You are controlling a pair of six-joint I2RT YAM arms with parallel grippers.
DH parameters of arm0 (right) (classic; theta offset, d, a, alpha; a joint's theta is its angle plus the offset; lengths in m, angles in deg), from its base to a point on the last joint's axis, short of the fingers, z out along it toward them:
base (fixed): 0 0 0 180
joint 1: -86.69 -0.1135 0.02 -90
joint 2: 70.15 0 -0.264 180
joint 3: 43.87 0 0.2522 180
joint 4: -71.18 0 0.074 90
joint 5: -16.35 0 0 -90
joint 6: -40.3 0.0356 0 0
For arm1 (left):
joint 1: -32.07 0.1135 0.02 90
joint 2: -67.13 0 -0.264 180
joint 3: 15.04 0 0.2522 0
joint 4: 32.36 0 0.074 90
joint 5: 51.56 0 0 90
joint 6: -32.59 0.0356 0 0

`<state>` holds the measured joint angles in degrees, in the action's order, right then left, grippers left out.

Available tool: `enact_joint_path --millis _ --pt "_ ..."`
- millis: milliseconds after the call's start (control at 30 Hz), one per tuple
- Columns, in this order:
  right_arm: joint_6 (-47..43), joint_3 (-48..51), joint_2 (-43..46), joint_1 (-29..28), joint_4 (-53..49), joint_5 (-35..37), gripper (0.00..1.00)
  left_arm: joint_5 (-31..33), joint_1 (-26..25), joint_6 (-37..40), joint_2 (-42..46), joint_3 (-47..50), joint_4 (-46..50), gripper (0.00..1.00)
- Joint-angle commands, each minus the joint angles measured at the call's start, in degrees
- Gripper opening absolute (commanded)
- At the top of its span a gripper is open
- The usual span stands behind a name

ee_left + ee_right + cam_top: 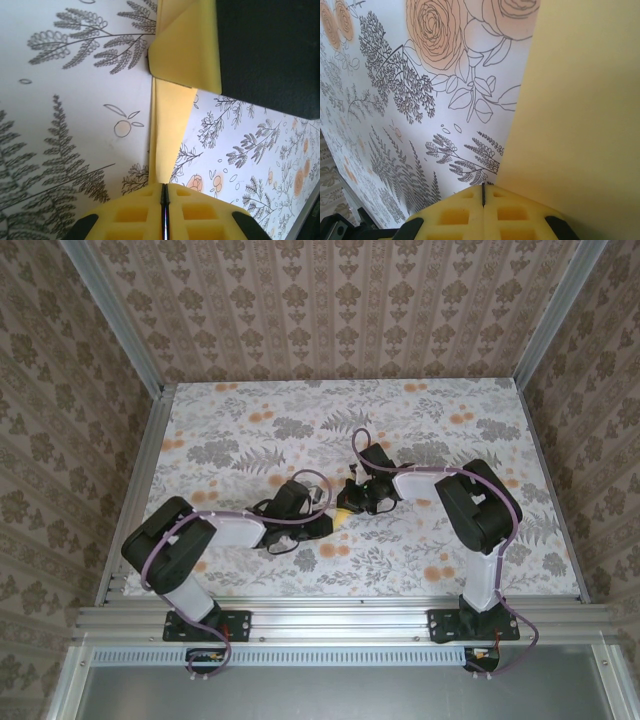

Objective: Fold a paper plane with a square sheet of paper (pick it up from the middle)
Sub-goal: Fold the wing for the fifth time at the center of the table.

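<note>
The square sheet of paper [343, 518] is pale yellow and folded narrow, like a paper plane, between the two grippers at the table's middle. My left gripper [325, 524] comes in from the left. In the left wrist view its yellow pads [164, 185] are closing on the near end of the paper [167, 130]. The strip runs up under a yellow finger of the right gripper [270, 50]. My right gripper [353, 502] is shut [483, 186]. The paper [580, 110] lies along its right finger, beside the seam rather than in it.
The table [250, 430] has a white cloth with grey ferns and orange flowers. Aluminium rails [330, 618] frame it, and wallpapered walls [330, 310] stand on three sides. Both arm bases sit at the near edge.
</note>
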<state>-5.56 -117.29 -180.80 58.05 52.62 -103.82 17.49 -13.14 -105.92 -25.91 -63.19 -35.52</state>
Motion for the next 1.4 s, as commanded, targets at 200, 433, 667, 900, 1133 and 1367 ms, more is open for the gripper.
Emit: enact_joint_path --millis 200,433,667,900,1133,1367 --pt "0.21 1.37 -2.38 0.69 -1.36 3.54 0.01 -1.11 0.41 -2.55 -3.48 0.39 -1.75 0.04" --pt "0.16 1.32 -1.65 0.63 -1.47 3.07 0.02 0.48 0.39 -0.22 -3.42 -0.58 3.65 0.01" --pt "0.23 1.9 2.56 -0.03 0.81 -1.48 0.02 1.88 0.3 1.58 -2.37 -0.84 7.33 0.0" --pt "2.26 3.86 3.77 -2.26 3.02 -3.38 0.02 2.23 0.37 1.65 -2.85 -1.2 7.34 0.0" --pt "2.69 3.93 2.28 -3.7 2.65 -3.38 0.02 2.37 0.32 1.93 -2.78 -1.38 7.74 0.0" --pt "0.47 3.24 1.5 -3.14 -1.37 -0.26 0.02 2.49 0.33 2.03 -2.51 -1.46 8.23 0.0"
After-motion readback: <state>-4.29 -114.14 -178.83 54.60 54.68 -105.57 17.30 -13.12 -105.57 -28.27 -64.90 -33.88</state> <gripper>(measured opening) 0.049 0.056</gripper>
